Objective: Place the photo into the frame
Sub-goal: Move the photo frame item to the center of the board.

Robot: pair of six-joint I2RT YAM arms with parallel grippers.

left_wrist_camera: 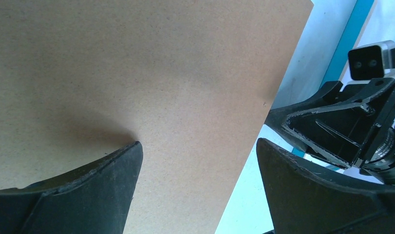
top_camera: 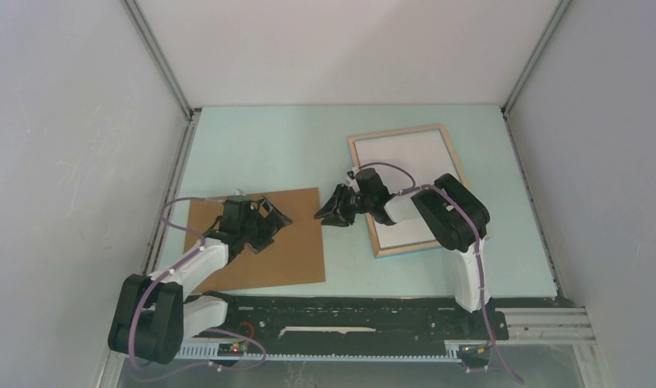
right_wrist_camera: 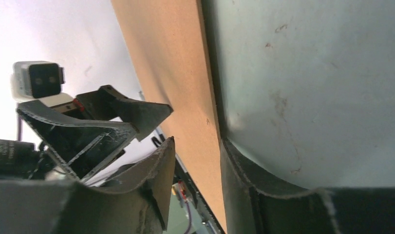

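The frame (top_camera: 405,190) lies flat at the right, light wood rim up, with a white panel inside; its blue edge (left_wrist_camera: 352,34) shows in the left wrist view. The photo's print is out of view. A plain brown backing board (top_camera: 260,238) lies at the left. My left gripper (top_camera: 269,223) hovers open over the board's right part (left_wrist_camera: 137,73), nothing between its fingers (left_wrist_camera: 112,185). My right gripper (top_camera: 323,216) reaches left from the frame to the board's right edge (right_wrist_camera: 171,63). Its jaws straddle that edge: one finger (right_wrist_camera: 239,170) rests on the table, the other (right_wrist_camera: 159,165) stands off the board.
The pale green table (top_camera: 268,145) is walled by white panels on three sides. A black rail with wiring (top_camera: 349,319) runs along the near edge by both arm bases. The two grippers face each other closely over the board's right edge.
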